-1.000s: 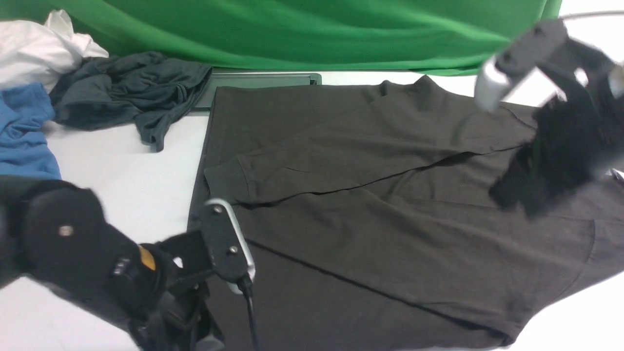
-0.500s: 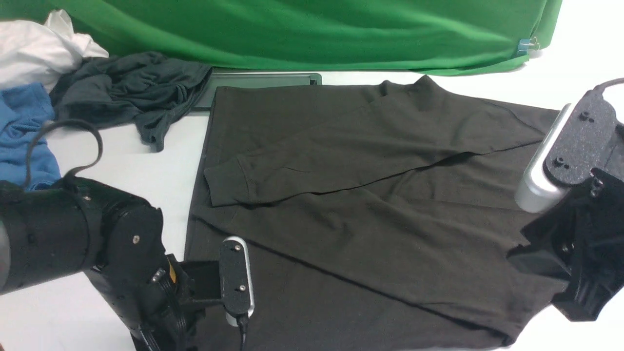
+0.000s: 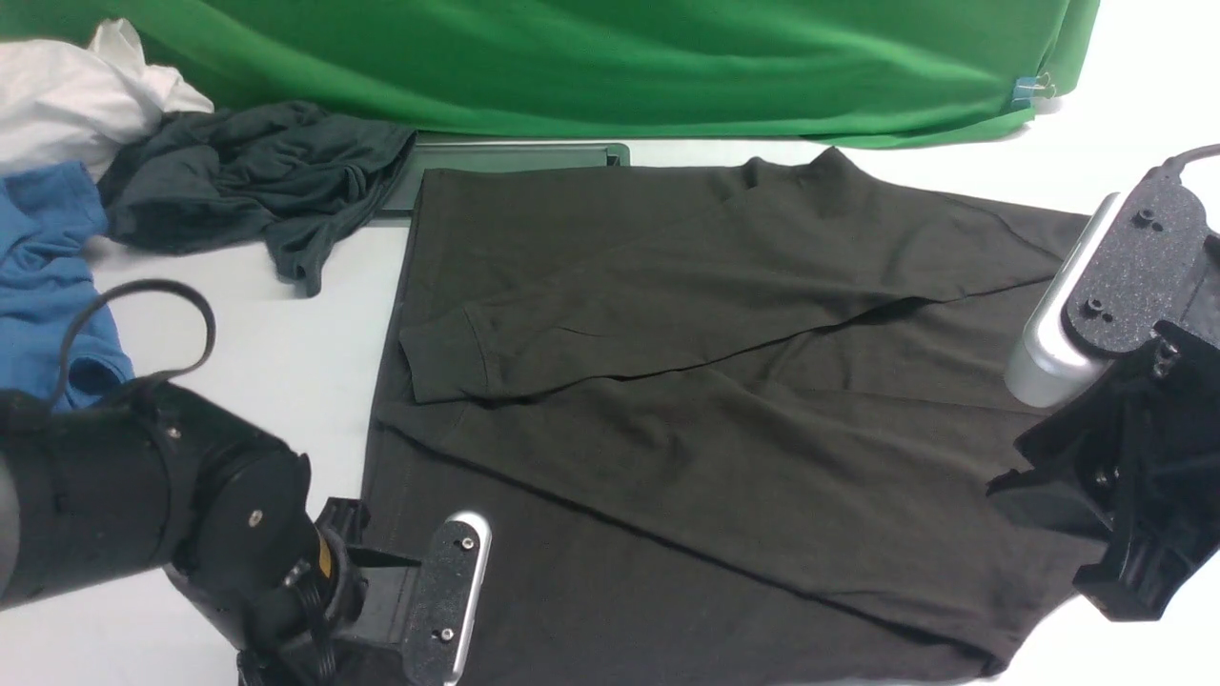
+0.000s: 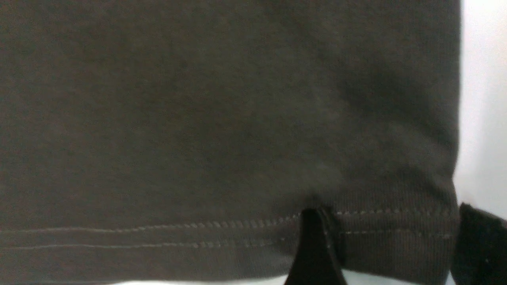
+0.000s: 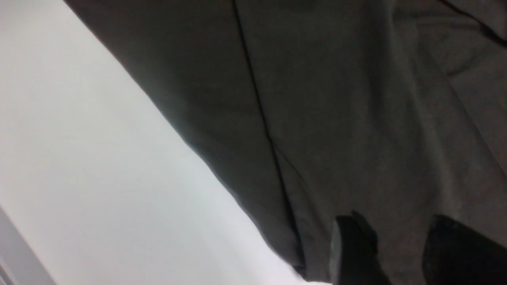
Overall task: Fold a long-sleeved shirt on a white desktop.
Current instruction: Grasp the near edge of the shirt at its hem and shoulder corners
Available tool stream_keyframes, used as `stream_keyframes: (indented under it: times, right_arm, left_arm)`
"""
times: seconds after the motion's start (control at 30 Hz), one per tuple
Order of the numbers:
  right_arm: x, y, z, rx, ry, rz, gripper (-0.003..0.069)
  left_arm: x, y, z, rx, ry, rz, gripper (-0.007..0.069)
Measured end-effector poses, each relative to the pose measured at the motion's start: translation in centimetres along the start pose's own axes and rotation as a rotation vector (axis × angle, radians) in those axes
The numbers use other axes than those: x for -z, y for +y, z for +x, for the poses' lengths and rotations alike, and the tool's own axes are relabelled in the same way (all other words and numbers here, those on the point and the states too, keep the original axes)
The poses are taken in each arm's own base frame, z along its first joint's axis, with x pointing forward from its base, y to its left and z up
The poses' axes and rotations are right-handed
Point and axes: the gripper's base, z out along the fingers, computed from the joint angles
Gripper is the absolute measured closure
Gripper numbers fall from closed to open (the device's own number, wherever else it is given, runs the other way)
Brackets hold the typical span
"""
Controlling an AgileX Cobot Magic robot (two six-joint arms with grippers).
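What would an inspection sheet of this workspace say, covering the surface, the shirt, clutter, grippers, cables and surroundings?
Surface: white desktop, bare at the front left; no stain seen.
Job's things: dark long-sleeved shirt lies spread, sleeves laid across the body.
Clutter: white cloth, slate garment and blue garment at the far left; grey-green flat item partly under the shirt.
Grippers: left, jaws open at the shirt's stitched hem; right, jaws apart, over the shirt's edge.
Cables: one loops above each arm.
Surroundings: green backdrop, clipped at its right.
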Motion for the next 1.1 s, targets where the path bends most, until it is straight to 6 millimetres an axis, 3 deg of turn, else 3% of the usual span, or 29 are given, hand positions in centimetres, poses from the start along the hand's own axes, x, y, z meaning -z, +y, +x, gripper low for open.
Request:
stream_keyframes:
  times: [0.17, 0.4, 0.6, 0.87, 1.0, 1.1]
  right_arm:
    - [-0.1, 0.0, 0.0, -0.001, -0.001, 0.001, 0.0411]
    - [-0.2, 0.0, 0.0, -0.001, -0.010, 0.006, 0.0411]
    - [-0.2, 0.0, 0.1, -0.035, -0.003, 0.003, 0.0411]
    - [-0.2, 0.4, 1.0, -0.092, 0.097, -0.038, 0.0411]
    - [-0.7, 0.9, 1.7, 0.012, 0.150, -0.054, 0.0389]
    - [-2.9, 1.7, 3.6, 0.218, 0.199, -0.061, 0.0302]
  left_arm:
    - [-0.2, -0.1, -0.1, 0.013, -0.027, -0.040, 0.0244]
    - [0.2, 0.5, -0.3, 0.110, -0.046, -0.066, 0.0566]
    - [3.0, -0.2, -0.4, 0.316, -0.091, -0.043, 0.0582]
    - [6.4, -2.9, 0.4, 0.458, -0.079, 0.030, 0.0582]
    - [7.5, -3.7, 0.7, 0.487, -0.089, 0.018, 0.0582]
    - [8.3, -4.1, 0.9, 0.491, -0.115, -0.019, 0.0582]
